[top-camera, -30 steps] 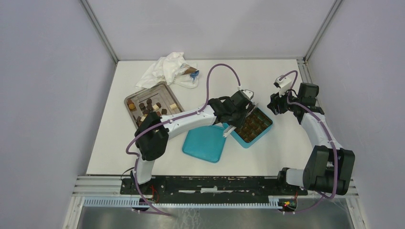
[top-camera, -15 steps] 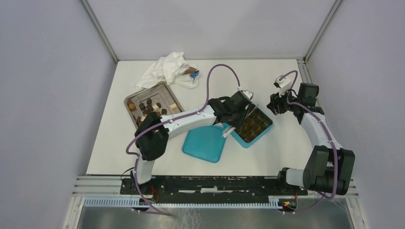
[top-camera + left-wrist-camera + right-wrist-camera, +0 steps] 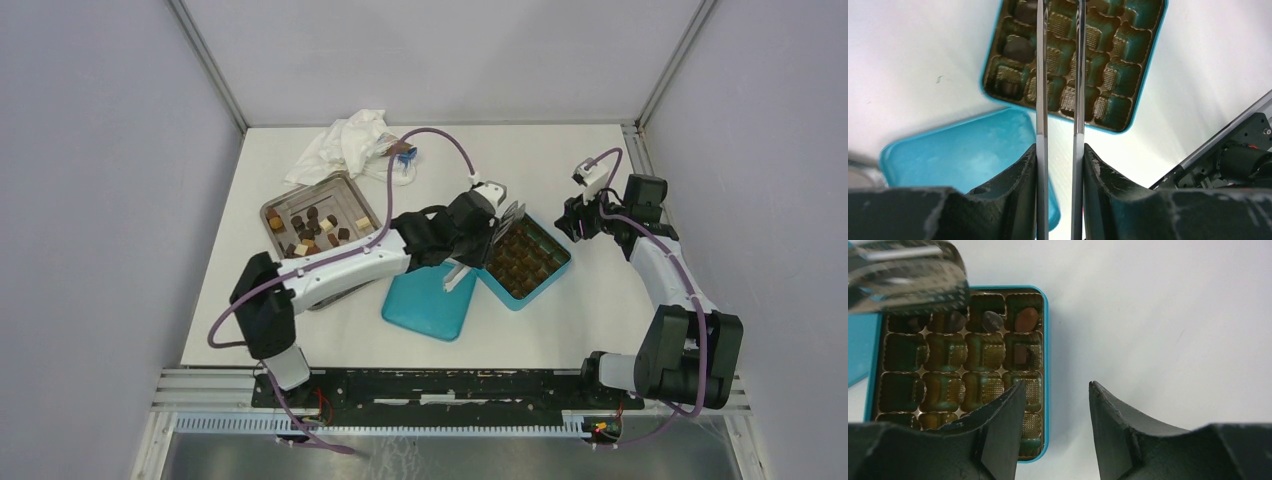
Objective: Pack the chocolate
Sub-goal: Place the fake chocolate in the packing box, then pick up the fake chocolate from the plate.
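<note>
Our left gripper [image 3: 508,222] over the teal box [image 3: 1045,370], toward the bench's [image 3: 560,160] right edge.
It holds a metal tool; right gripper [image 3: 1055,390] released; chocolates [image 3: 1026,319] partly hidden.

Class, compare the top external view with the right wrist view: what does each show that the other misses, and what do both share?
Only the top external view shows the metal tray of loose chocolates and the crumpled white cloth. Only the right wrist view picks out single pieces in the cells, such as a brown oval piece. Both show the teal box with the left gripper above it.
</note>
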Tool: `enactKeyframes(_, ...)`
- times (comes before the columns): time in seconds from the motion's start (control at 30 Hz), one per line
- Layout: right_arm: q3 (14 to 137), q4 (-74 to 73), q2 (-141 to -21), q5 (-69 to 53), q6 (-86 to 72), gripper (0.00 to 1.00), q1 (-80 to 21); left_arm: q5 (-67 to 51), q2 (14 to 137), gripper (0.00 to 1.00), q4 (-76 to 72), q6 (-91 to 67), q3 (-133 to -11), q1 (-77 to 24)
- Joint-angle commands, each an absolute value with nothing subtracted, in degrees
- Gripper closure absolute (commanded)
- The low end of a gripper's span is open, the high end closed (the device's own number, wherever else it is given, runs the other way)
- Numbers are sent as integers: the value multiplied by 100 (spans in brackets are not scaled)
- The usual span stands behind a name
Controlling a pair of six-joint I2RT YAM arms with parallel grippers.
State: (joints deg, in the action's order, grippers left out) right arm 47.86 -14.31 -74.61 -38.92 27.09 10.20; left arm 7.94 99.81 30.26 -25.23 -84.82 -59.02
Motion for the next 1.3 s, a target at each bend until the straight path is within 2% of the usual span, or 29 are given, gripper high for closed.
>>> enactKeyframes(0.0,4687,-1276,-7282,-4372,2751,45,1035,1461,9025,66,2849,-2610,-7914,-5901)
enactKeyframes(0.2,4641,-1248,-7221,-4600,2664,45,981,1939,7942,66,3485,-2547,-7005,-5417)
enactKeyframes(0.5,4555,-1153,-7075,-4573,2461,45,605,1330,6956,64,4196,-2038,-6278,-3345)
enactKeyframes(0.77,4537,-1173,-7173,-4501,2511,44,492,1256,6942,63,4361,-2107,-5829,-2613)
enactKeyframes(1.27,4553,-1230,-7261,-4510,2584,44,483,1425,7529,61,4410,-1875,-5846,-2144)
